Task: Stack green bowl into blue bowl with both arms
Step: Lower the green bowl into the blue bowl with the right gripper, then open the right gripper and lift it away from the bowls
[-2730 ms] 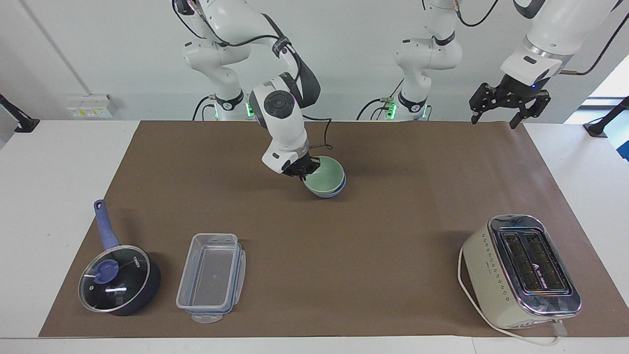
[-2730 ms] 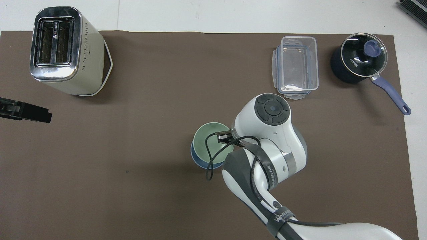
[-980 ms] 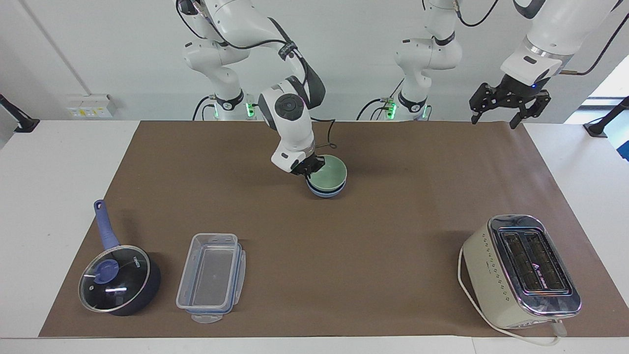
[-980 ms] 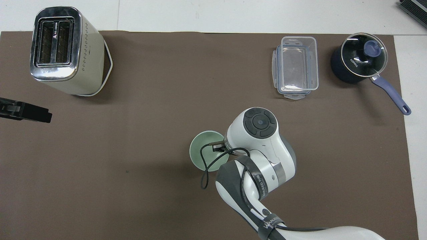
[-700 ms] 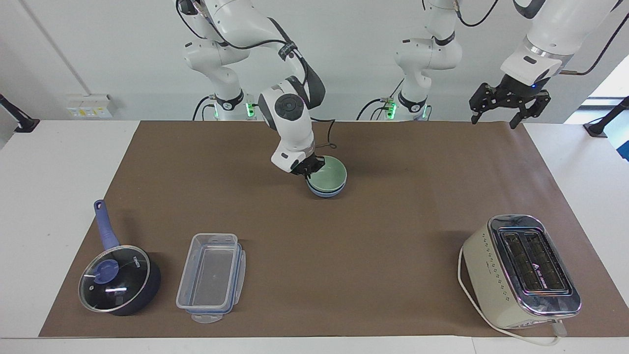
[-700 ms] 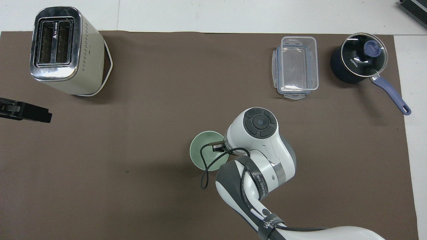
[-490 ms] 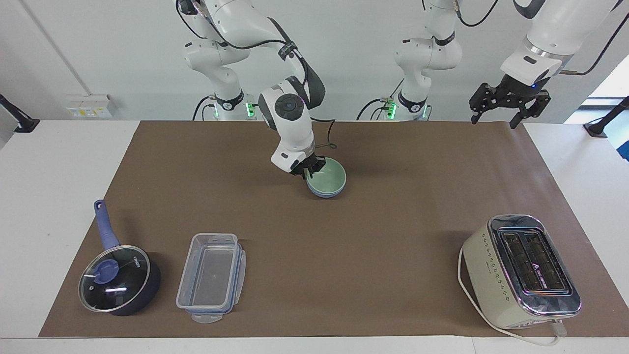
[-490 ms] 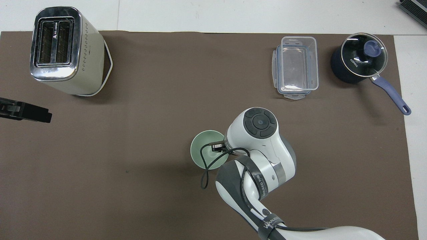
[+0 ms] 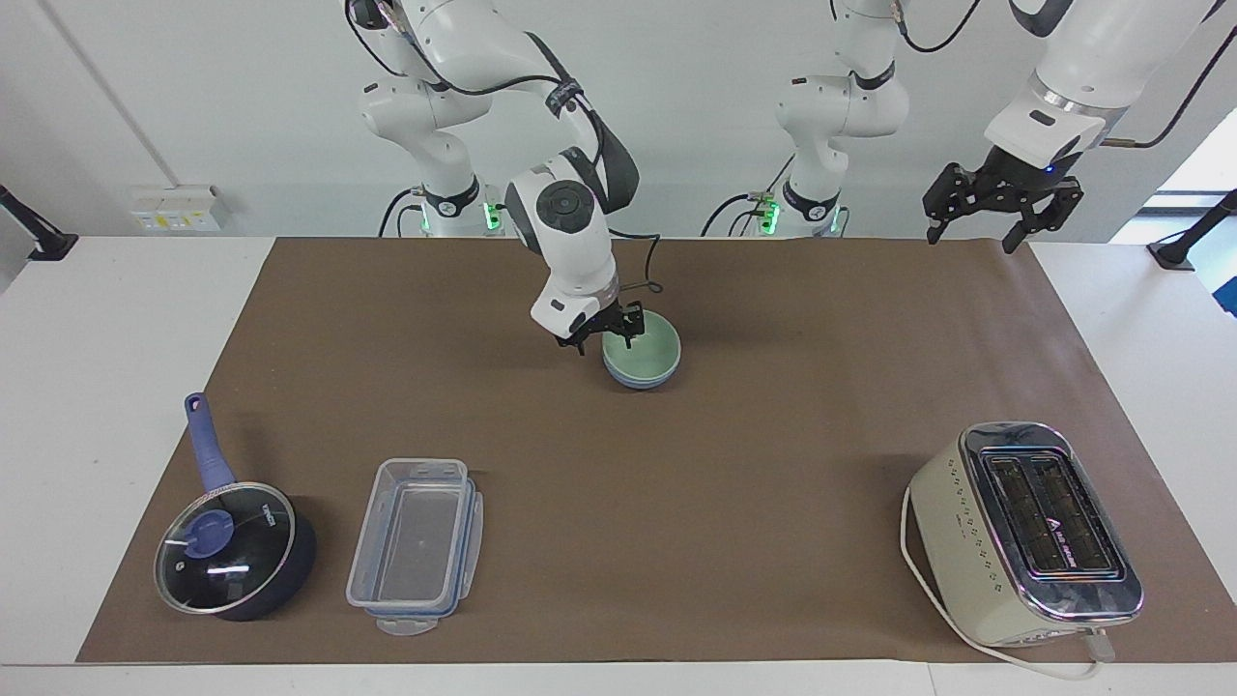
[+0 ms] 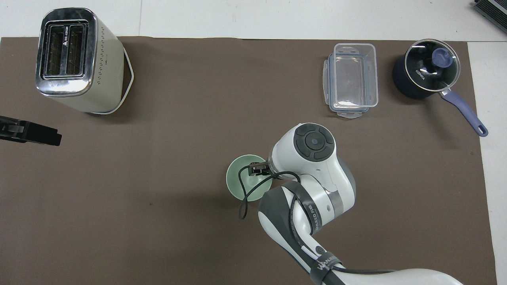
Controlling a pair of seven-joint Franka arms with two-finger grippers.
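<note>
the green bowl (image 9: pixel 642 352) sits inside the blue bowl (image 9: pixel 639 380) mid-table, and the right gripper (image 9: pixel 605 334) hangs at its rim with jaws spread — let-go looks done — so next it should lift straight up, while the left gripper (image 9: pixel 995 215) waits, jaws spread.

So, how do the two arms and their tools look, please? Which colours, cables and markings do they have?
Both arms are white, with rounded segments and grey-black rings at the joints. The right arm carries a loose black cable and a dark band with white lettering. Each ends in a black two-finger tool: the right tool and the left tool. Green lights glow at both bases.
</note>
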